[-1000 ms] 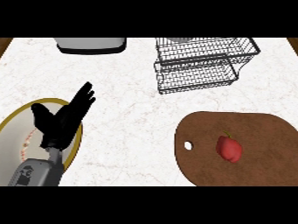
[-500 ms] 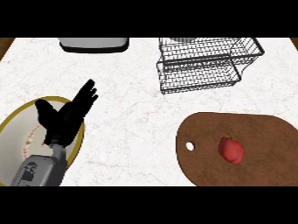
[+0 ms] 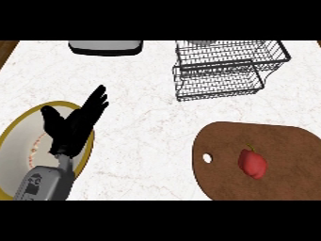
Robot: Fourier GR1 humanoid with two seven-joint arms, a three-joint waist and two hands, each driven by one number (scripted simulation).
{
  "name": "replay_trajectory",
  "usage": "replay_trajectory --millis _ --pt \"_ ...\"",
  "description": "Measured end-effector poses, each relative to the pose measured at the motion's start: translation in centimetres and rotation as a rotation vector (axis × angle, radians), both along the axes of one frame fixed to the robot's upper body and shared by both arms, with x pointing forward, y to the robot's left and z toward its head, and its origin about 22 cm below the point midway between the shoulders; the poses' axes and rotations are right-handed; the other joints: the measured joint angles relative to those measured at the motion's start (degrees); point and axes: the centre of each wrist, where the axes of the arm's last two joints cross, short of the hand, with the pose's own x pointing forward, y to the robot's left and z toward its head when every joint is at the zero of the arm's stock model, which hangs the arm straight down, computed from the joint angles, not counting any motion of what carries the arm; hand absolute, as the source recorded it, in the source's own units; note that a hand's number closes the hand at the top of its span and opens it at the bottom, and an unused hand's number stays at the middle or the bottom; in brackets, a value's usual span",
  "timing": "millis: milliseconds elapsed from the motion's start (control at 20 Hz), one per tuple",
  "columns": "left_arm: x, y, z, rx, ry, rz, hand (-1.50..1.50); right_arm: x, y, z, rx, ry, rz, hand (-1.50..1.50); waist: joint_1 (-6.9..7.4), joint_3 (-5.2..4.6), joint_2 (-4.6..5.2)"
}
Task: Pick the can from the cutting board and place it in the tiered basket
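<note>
Since one second ago the dark tip that showed at the right edge, at 3 o'clock, has gone out of view, so the right hand is not seen now; the left hand (image 3: 69, 129) has shifted only slightly. It stays open, fingers straight and pointing toward 1 o'clock, over the plate (image 3: 13, 160) at 8 o'clock, and it holds nothing. On the board (image 3: 288, 141) at 4 o'clock lies not a clear can but a red item (image 3: 252, 163) with a small stem, left of the board's middle. Its long axis runs from about 11 to 5 o'clock. From the left hand it lies between 3 and 4 o'clock, well apart, across the counter (image 3: 142, 136). The board is on the robot's right side, so I judge the right arm the nearer one for the pick. The basket (image 3: 222, 70) stands at about 12 o'clock from the item, well apart.
</note>
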Motion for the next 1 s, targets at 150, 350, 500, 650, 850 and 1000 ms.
replay_trajectory --millis 150,350,500,650,850,1000 --pt "0.0 0.2 0.0 0.008 -0.004 -0.003 0.00 2.8 1.4 0.6 0.032 0.012 -0.009 1.50 0.23 0.00 0.07" --pt "0.1 0.0 -0.2 0.010 0.003 0.001 0.00 6.5 2.6 0.3 0.068 0.025 -0.029 1.50 0.08 0.04 0.12" --pt "0.3 -0.2 0.2 0.007 -0.003 0.005 0.00 9.3 3.7 -0.3 0.087 0.029 -0.036 1.50 0.09 0.07 0.15" --pt "0.1 0.1 0.1 0.010 -0.002 0.004 0.00 11.7 4.8 -1.0 0.112 0.033 -0.021 1.50 0.06 0.07 0.14" --pt "-0.2 -0.4 -0.1 0.007 -0.002 -0.002 0.00 14.9 7.0 -3.3 0.147 0.034 0.001 1.50 0.24 0.08 0.23" --pt "-0.3 0.0 -0.2 0.008 -0.004 -0.002 0.00 16.8 8.1 -4.7 0.177 0.048 0.010 1.50 0.21 0.09 0.25"
